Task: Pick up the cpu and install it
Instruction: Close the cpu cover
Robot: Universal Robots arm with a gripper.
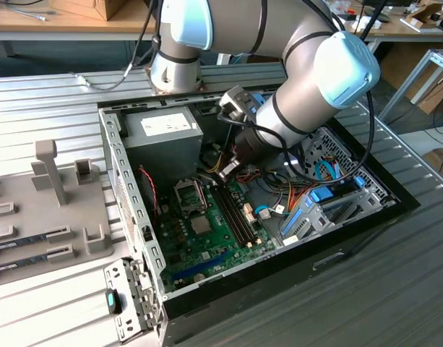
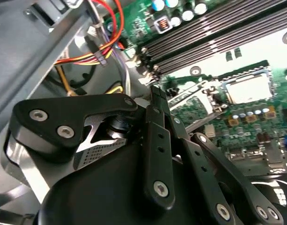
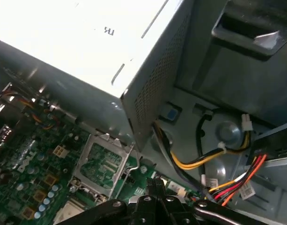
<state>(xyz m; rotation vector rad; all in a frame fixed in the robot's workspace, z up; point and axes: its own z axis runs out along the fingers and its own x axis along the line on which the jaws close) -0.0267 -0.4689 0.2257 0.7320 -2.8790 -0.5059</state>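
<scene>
The cpu (image 2: 248, 89) shows as a pale silvery square lying flat inside the motherboard socket (image 1: 190, 194). In the first wrist view the socket's metal load plate (image 3: 102, 164) stands swung up, with the cpu (image 3: 70, 213) beside it. My gripper (image 1: 228, 172) hangs inside the open computer case, just above the board between the socket and the memory slots (image 1: 235, 213). Its black fingers (image 2: 157, 122) are pressed together, and I see nothing between them. The gripper (image 3: 155, 182) is a short way from the socket and does not touch it.
The grey power-supply box (image 1: 163, 134) sits right behind the socket. Bundles of red, yellow and orange cables (image 3: 227, 180) run close to the fingers. A drive cage with blue clips (image 1: 329, 202) stands on the exterior view's right. A grey fixture tray (image 1: 40, 210) lies outside the case.
</scene>
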